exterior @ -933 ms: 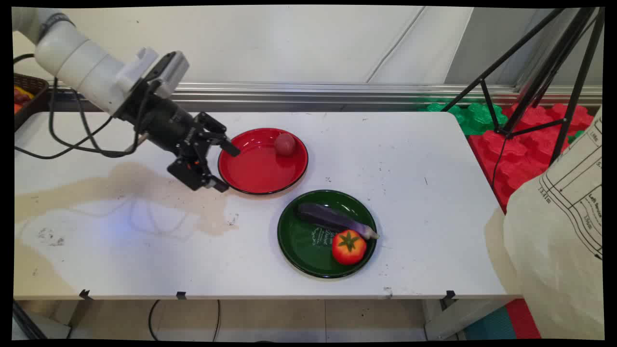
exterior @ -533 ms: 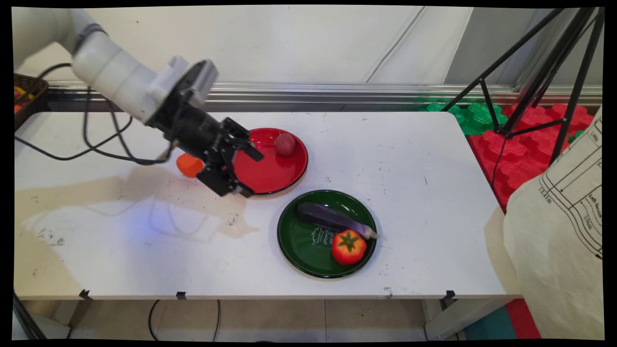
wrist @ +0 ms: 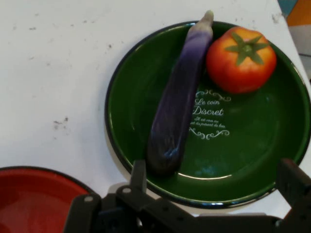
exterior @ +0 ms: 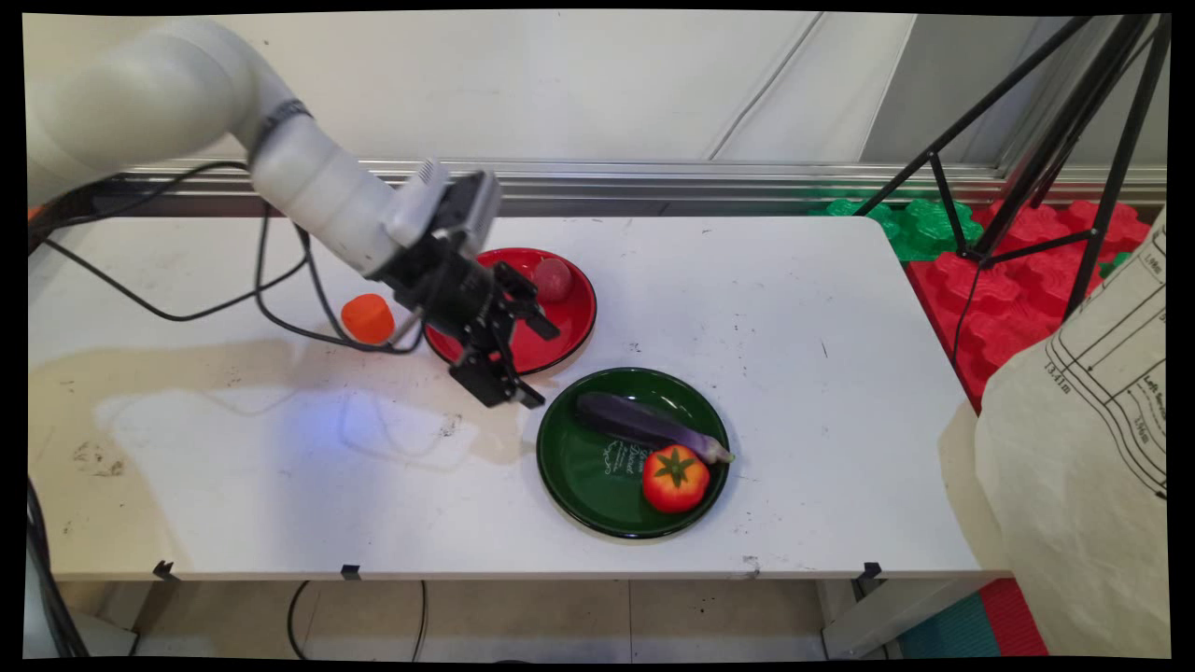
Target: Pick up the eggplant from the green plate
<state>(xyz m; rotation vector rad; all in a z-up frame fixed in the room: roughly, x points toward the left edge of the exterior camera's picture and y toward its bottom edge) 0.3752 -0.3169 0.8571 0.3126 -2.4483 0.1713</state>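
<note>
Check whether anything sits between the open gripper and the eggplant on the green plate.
Nothing visible does. The gripper hangs open and empty over the near edge of the red plate, and the eggplant lies uncovered on the green plate, with the tomato by its stem end.

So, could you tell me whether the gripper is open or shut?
Open: the gripper shows its fingers spread apart, holding nothing, over the red plate.

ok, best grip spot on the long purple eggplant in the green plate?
Take the long purple eggplant across its thick middle, coming from above, fingers straddling its narrow width. It lies flat in the round green plate, its stem end touching the red tomato, so stay toward the free blunt end. The tool is open.
</note>
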